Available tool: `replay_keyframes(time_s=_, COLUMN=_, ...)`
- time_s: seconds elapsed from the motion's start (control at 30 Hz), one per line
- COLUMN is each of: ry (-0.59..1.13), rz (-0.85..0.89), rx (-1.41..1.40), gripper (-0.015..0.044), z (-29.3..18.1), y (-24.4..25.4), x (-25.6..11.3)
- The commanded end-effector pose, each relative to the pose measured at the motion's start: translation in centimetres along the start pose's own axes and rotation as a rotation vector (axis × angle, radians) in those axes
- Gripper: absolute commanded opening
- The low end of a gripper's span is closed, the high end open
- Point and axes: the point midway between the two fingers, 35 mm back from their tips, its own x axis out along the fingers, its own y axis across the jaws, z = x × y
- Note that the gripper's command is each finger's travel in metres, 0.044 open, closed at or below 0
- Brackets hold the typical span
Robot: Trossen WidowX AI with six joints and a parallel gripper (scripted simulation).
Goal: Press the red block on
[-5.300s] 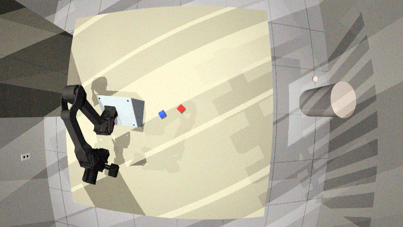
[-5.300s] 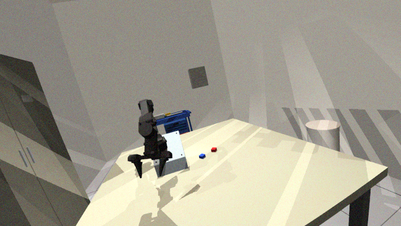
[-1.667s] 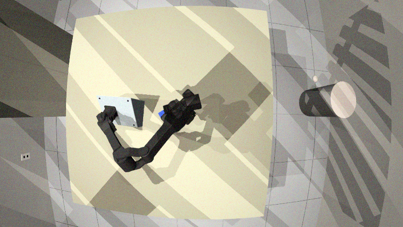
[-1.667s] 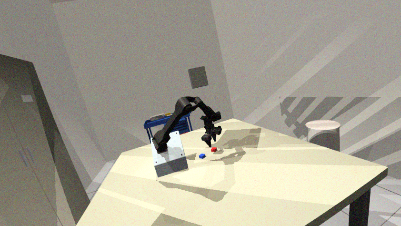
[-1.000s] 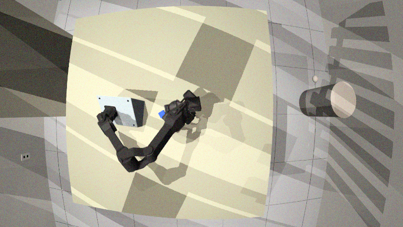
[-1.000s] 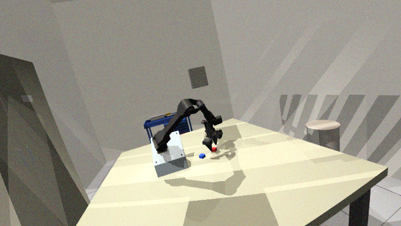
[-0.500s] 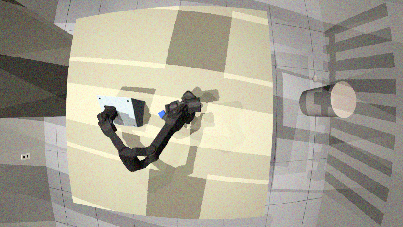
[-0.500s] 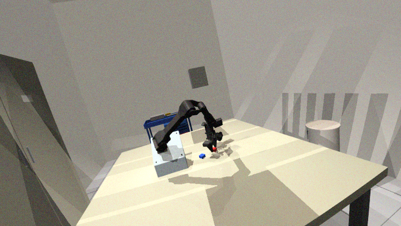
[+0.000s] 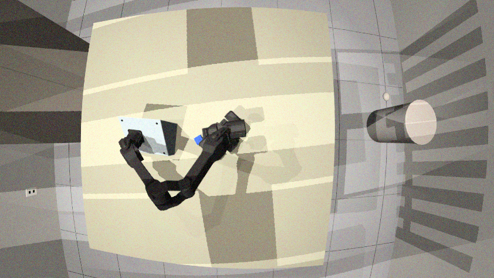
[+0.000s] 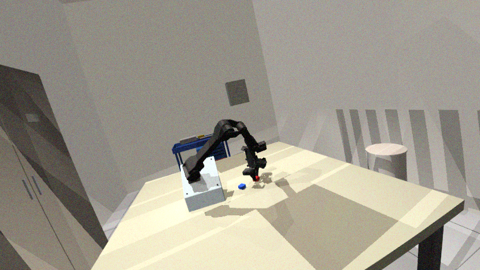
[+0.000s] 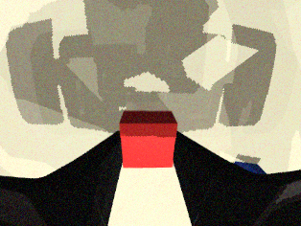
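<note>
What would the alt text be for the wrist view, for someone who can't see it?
A bright red block is gripped between the two black fingers of the gripper. Part of a blue block shows at lower right, beyond one finger.

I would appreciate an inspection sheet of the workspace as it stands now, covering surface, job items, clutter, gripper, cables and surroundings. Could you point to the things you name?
Surface: pale tabletop [image 9: 138, 234] [image 10: 187, 244], striped with light and shadow.
Job's things: red block [image 10: 256, 178] [image 11: 149, 146] between the fingers; blue block [image 9: 198, 139] [image 10: 241, 186] [image 11: 250, 168] on the tabletop, apart from the red one.
Clutter: nothing seen.
Gripper [image 10: 255, 178] [image 11: 147, 136]: shut on the red block.
Cables: nothing seen.
Surroundings: round-topped cylinder [image 9: 420, 121] [image 10: 386, 149] beyond the table; double-door cabinet [image 10: 20, 134]; blue cart [image 10: 187, 146] behind.
</note>
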Motion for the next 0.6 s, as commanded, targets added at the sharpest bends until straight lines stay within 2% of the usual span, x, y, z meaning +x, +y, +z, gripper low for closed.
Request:
replay_keyframes(time_s=0.0, ry=-0.002, rz=-0.002, rx=-0.005, gripper=0.0, z=0.1, y=0.1, x=-0.6)
replay_keyframes(time_s=0.57, ry=0.002, rz=0.004, rx=-0.005, gripper=0.0, z=0.8, y=1.0, x=-8.3)
